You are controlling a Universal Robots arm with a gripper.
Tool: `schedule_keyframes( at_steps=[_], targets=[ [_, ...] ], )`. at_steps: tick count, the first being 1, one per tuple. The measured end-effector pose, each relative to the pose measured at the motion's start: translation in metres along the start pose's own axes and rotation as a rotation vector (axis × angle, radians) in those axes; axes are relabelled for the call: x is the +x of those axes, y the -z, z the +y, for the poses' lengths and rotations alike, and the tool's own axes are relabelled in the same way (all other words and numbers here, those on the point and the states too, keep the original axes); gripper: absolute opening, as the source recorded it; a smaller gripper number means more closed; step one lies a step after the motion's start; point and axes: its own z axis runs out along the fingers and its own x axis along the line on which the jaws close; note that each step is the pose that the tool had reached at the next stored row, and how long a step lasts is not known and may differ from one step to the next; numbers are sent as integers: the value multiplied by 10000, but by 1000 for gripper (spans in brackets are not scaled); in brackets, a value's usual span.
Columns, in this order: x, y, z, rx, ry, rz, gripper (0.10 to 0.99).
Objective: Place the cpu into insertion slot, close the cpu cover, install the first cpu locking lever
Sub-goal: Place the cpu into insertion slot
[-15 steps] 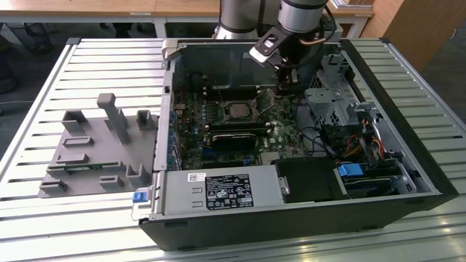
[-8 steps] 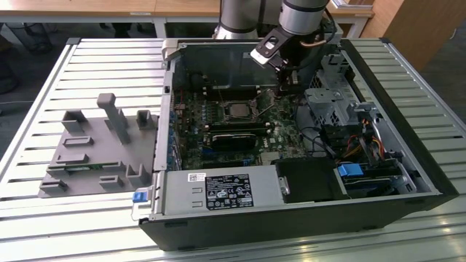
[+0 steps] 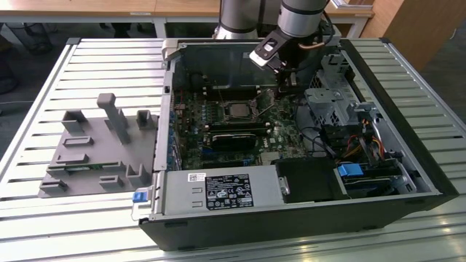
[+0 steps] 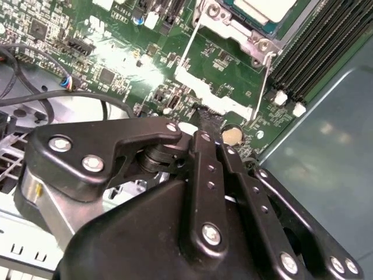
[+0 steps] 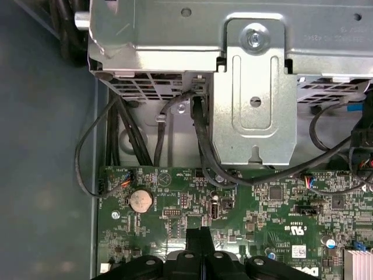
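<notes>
My gripper (image 4: 208, 121), fingers pressed together on nothing, hangs over the green board (image 5: 175, 201) at the exterior view's right of the socket (image 3: 239, 111), where the chip (image 4: 263, 7) sits with its cover (image 4: 231, 28) open.

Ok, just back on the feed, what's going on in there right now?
The arm reaches down into the open computer case, its pincer shut and empty-looking, tips close to the green motherboard near the coin cell battery, a little off the insertion slot. The cpu already sits in the slot with the cpu cover still open. Whether the thin wire locking lever beside it is latched, I cannot tell.
</notes>
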Motion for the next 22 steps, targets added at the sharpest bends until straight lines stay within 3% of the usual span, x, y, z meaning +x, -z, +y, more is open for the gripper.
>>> schedule_keyframes(
  at_steps=[22],
  targets=[
    [-1, -4, -249, 0, -1, 2, 106]
  ],
)
